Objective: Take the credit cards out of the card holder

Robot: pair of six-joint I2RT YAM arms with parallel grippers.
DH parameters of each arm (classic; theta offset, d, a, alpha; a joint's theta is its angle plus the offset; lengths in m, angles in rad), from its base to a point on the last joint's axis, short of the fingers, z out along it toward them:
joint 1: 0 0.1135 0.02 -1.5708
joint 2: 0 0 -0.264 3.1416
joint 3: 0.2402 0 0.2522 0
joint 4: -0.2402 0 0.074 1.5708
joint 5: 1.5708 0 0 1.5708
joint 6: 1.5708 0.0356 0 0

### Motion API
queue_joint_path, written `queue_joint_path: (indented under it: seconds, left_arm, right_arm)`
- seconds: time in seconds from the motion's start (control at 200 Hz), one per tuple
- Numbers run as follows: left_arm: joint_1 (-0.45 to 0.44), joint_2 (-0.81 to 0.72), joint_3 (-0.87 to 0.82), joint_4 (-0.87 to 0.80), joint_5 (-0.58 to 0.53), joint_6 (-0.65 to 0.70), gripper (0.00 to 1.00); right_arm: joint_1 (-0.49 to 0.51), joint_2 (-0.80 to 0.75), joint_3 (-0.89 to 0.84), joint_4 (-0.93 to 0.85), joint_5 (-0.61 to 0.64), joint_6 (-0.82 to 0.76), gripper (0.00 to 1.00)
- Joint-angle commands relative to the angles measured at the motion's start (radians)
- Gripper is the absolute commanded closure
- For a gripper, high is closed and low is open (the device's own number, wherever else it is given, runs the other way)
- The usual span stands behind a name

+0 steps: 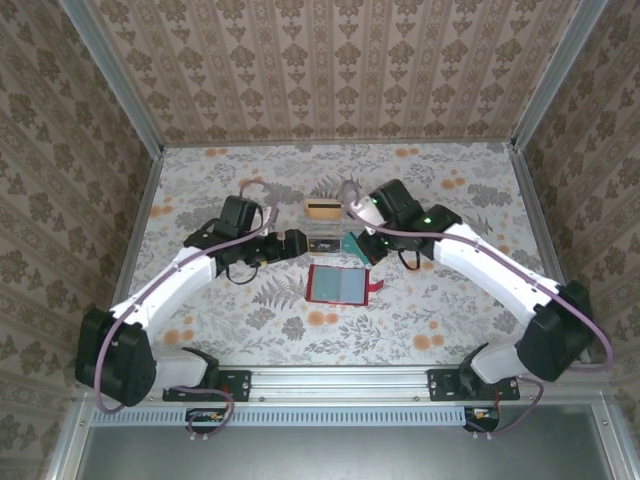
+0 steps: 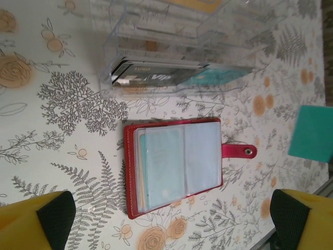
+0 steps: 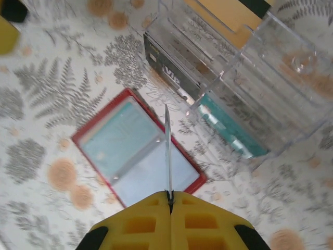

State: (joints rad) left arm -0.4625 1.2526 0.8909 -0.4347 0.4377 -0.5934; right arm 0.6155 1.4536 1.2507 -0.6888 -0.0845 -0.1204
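My right pincer point(image 3: 169, 200) was clamped shut on a thin card point(image 3: 167, 151), which I saw edge-on, standing straight out from the fingertips. The hold was only on the card's near edge, so I judged that a quick swing or a brush against anything could twist it or slip it free. Just below and ahead of that pincer the card holder point(image 3: 119, 146) lay open and flat on the desk point(image 3: 47, 94), nothing pinning it down. My left pincer point(image 1: 290, 246) hung above it with its jaws spread wide and nothing between them, the holder's tab point(image 2: 239, 151) pointing away to one side. A pale teal card point(image 2: 161, 166) seemed to sit under the clear sleeve; if I had gone for it with one finger dragging on the slick plastic, the whole holder would likely have slid or folded shut instead of giving it up. Beyond the holder stood the clear tray point(image 3: 270, 88), close to it, with a dark card point(image 3: 166, 67) and a teal card point(image 3: 229, 130) on edge in its nearer compartments. Lowering mine there, I could have struck the thin wall, shoved the light tray, or knocked those cards askew. Farthest from me a tan card point(image 3: 229, 18) lay in the back compartment, and my two arms worked near enough there to bump.
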Motion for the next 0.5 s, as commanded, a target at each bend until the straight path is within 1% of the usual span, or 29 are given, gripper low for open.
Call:
queue_joint_path:
  seconds: [0.0, 0.1, 0.175, 0.365, 0.495]
  left_arm:
    - [0.034, -0.055, -0.032, -0.019, 0.009, -0.006, 0.0]
    - [0.053, -0.087, -0.041, -0.026, 0.007, -0.001, 0.0]
    - [0.072, -0.11, -0.047, -0.037, 0.0, 0.001, 0.0]
    - [0.116, -0.147, -0.065, -0.04, 0.0, 0.001, 0.0]
    - [0.136, -0.14, -0.064, -0.038, 0.005, 0.001, 0.0]
  right_arm:
    - [0.035, 0.08, 0.087, -0.11, 0.178, -0.302, 1.0]
    - [0.061, 0.156, 0.138, -0.144, 0.286, -0.458, 1.0]
    - [0.073, 0.189, 0.142, -0.105, 0.349, -0.54, 1.0]
    - [0.083, 0.242, 0.131, 0.002, 0.412, -0.697, 1.0]
    - [0.096, 0.267, 0.136, 0.037, 0.413, -0.742, 1.0]
